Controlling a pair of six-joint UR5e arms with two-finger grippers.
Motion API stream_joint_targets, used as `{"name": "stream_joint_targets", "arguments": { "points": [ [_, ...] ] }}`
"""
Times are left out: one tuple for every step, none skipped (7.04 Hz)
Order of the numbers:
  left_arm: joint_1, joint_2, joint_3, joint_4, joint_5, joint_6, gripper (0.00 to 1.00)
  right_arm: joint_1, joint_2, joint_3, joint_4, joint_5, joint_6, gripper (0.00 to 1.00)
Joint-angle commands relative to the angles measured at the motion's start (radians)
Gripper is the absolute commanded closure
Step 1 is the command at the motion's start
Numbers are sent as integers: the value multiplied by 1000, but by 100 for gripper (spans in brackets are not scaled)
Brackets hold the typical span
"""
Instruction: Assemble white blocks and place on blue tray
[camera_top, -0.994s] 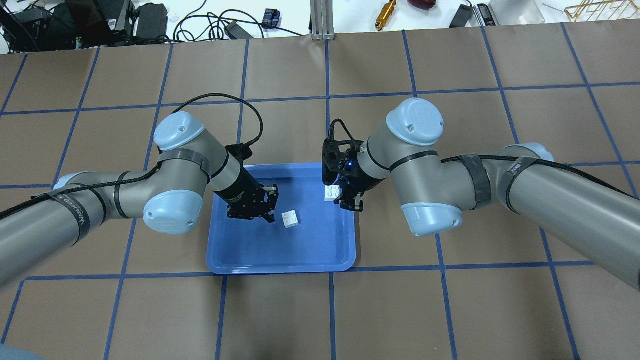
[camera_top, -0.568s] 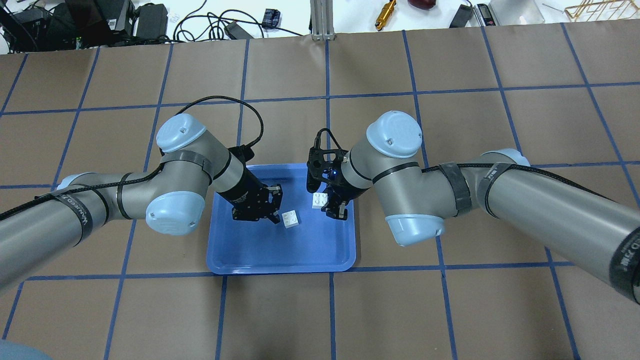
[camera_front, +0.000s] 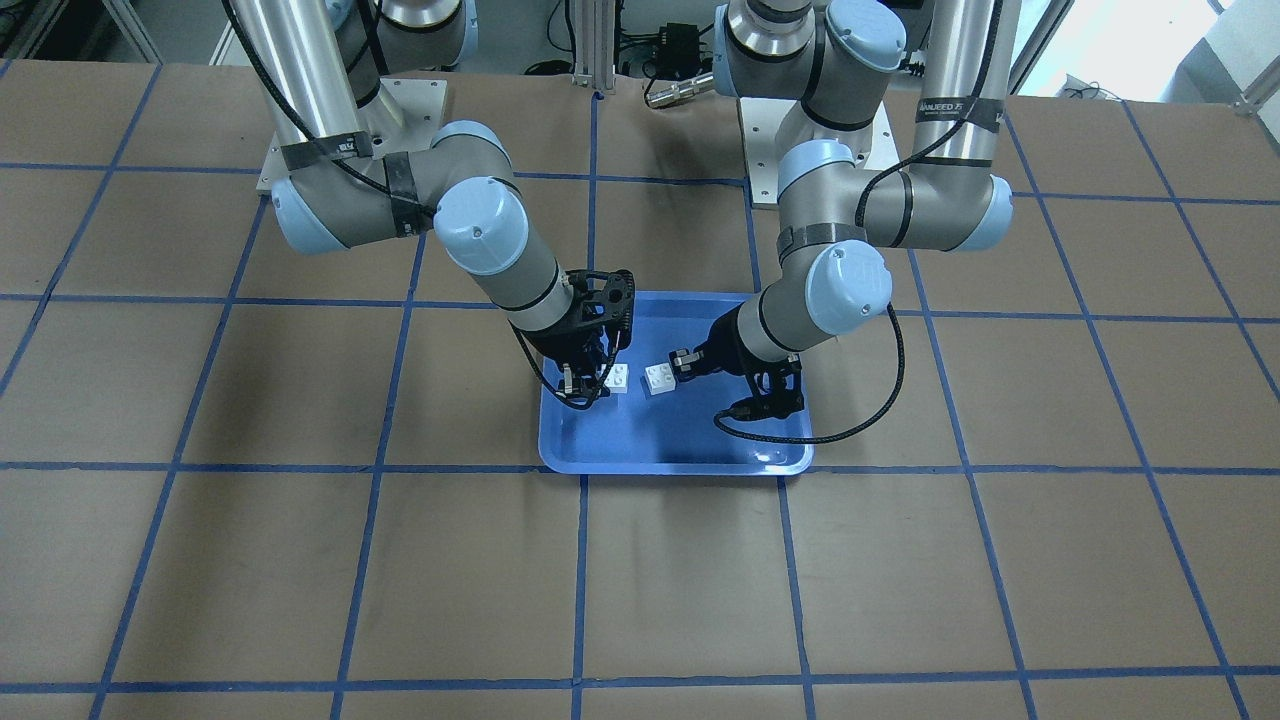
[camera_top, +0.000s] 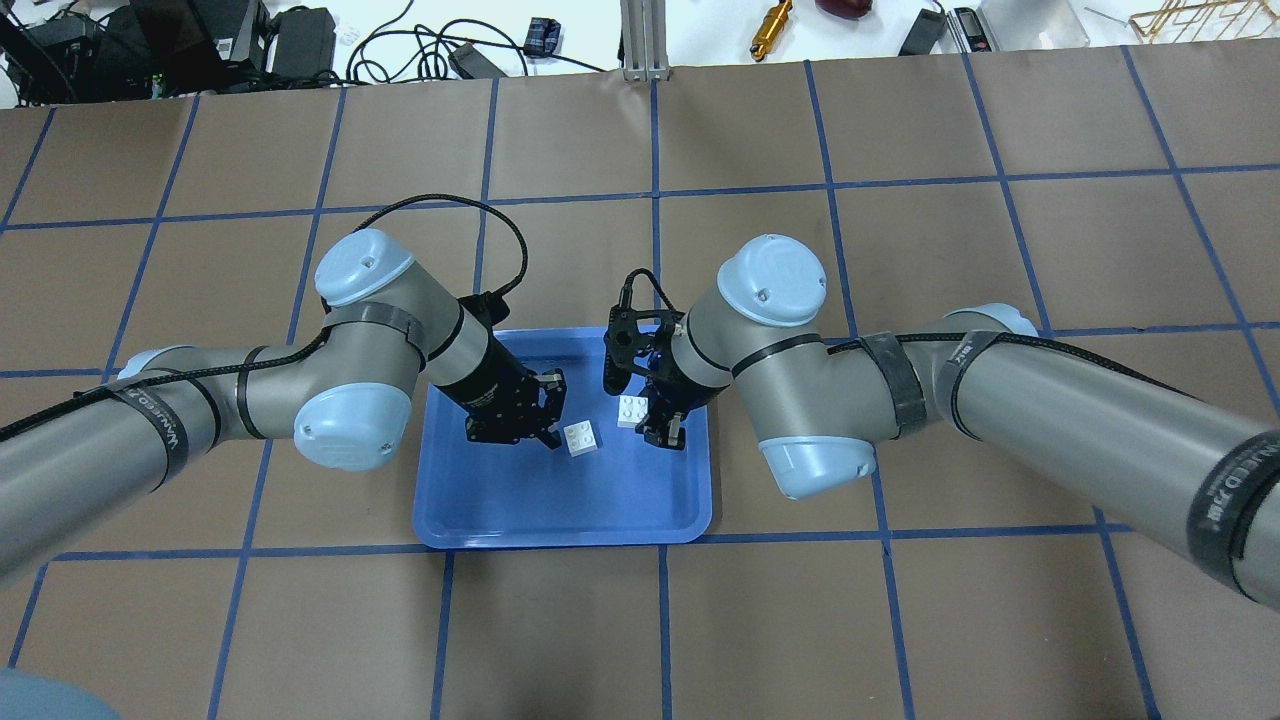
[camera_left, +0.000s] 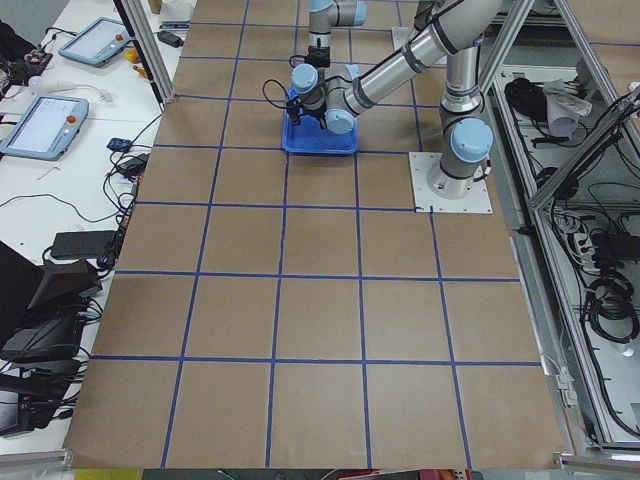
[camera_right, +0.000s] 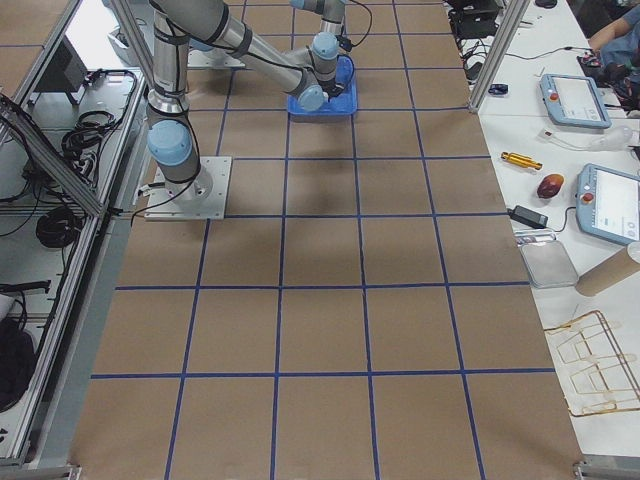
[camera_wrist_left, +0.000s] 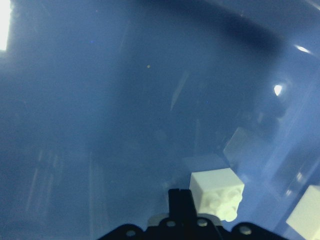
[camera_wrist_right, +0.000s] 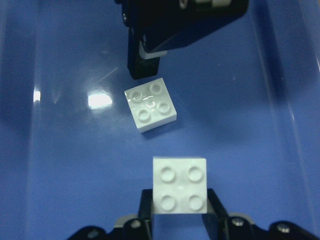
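Observation:
The blue tray (camera_top: 560, 535) lies at the table's middle, also in the front view (camera_front: 680, 445). One white block (camera_top: 582, 437) sits studs-up on the tray floor (camera_wrist_right: 150, 103). My left gripper (camera_top: 550, 435) is shut, and its tip touches that block's side in the left wrist view (camera_wrist_left: 181, 200). My right gripper (camera_top: 640, 415) is shut on the other white block (camera_wrist_right: 180, 187) and holds it studs-up just above the tray. The two blocks are a short gap apart, not joined (camera_front: 660, 378).
Brown paper with a blue tape grid covers the table (camera_top: 640, 630). Cables, tools and a metal post (camera_top: 645, 40) lie beyond the far edge. Both forearms reach over the tray's left and right rims.
My right gripper has carried its white block leftward over the tray toward the resting block. My left gripper has shifted slightly right to that block's side. The resting block has stayed put.

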Motion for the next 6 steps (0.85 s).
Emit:
{"name": "stream_joint_targets", "arguments": {
  "points": [
    [-6,-2,-3,2,-5,9,100,12,38,-3,-62,0,1,100],
    [-12,-3,-3,2,-5,9,100,12,49,-3,-87,0,4,100],
    [-14,-3,-3,2,-5,9,100,13,52,-2,-87,0,4,100],
    [-14,-2,-3,2,-4,9,100,18,52,-2,-87,0,4,100],
    [-14,-2,-3,2,-4,9,100,27,54,-2,-89,-2,4,100],
    [-17,-2,-5,2,-4,10,100,30,54,-2,-89,-2,6,100]
  ]
}}
